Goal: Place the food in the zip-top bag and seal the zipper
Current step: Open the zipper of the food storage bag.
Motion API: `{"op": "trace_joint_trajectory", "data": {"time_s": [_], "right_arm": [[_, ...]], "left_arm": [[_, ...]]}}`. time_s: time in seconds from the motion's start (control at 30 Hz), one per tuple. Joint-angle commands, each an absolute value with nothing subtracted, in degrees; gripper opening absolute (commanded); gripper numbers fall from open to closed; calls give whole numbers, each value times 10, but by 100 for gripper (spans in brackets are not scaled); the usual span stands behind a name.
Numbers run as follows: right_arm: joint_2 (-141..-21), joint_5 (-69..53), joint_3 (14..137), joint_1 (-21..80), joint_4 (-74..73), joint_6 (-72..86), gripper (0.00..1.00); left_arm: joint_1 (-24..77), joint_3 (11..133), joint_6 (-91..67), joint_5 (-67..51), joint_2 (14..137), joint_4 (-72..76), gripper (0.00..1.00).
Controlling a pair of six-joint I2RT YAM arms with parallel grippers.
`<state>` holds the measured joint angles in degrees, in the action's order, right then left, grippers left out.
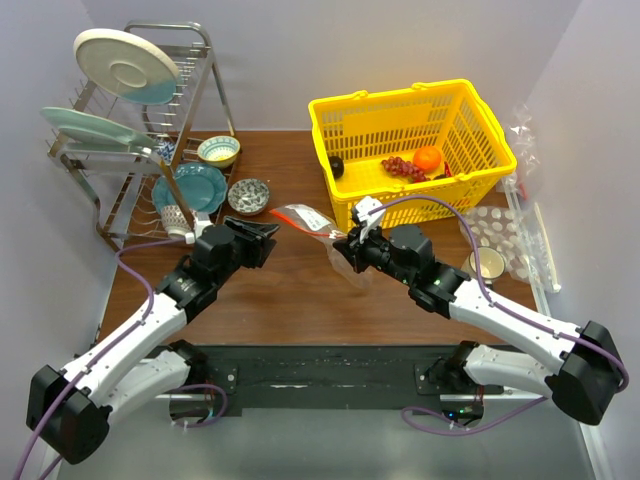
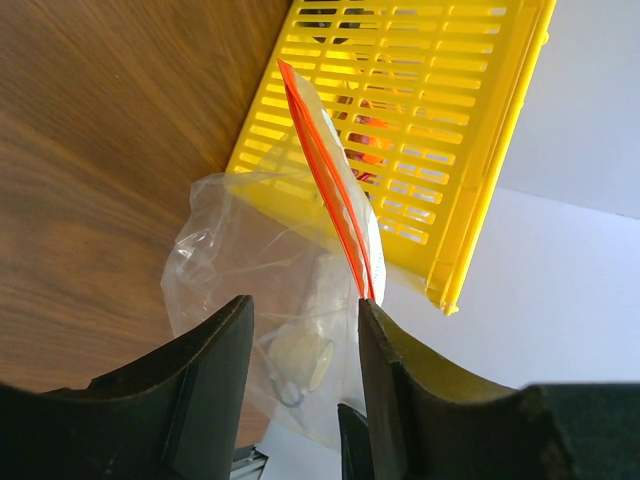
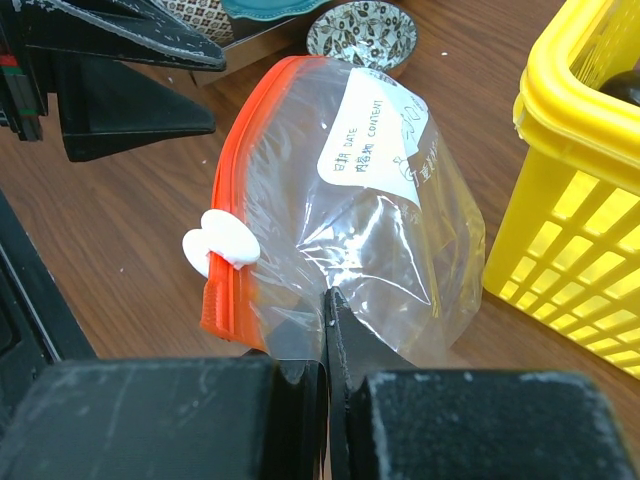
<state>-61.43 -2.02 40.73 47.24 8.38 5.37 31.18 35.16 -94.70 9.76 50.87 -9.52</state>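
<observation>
Right wrist view: we see the right gripper [image 3: 328,312] jaws clamped on the limp, slippery zip-top bag [image 3: 390,240] beside the basket [image 3: 570,200]. Left gripper [image 2: 305,308] jaws apart; we'd pinch the stiffer zipper [image 2: 335,200].

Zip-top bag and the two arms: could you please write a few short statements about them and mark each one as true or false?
1. The right end effector is shut on the zip-top bag. True.
2. The orange lies inside the bag. False: it is in the yellow basket, beside the grapes.
3. The left end effector is open. True.
4. The zipper is blue. False: it is red-orange.
</observation>
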Motion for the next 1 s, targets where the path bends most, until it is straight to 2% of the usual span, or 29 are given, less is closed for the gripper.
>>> {"op": "trace_joint_trajectory", "data": {"time_s": [0.0, 0.97], "right_arm": [[-599, -15, 412, 475, 101, 48, 0], [-594, -20, 408, 476, 97, 47, 0]], "left_arm": [[308, 374, -966, 111, 519, -74, 50], [308, 396, -978, 105, 577, -30, 49]]}}
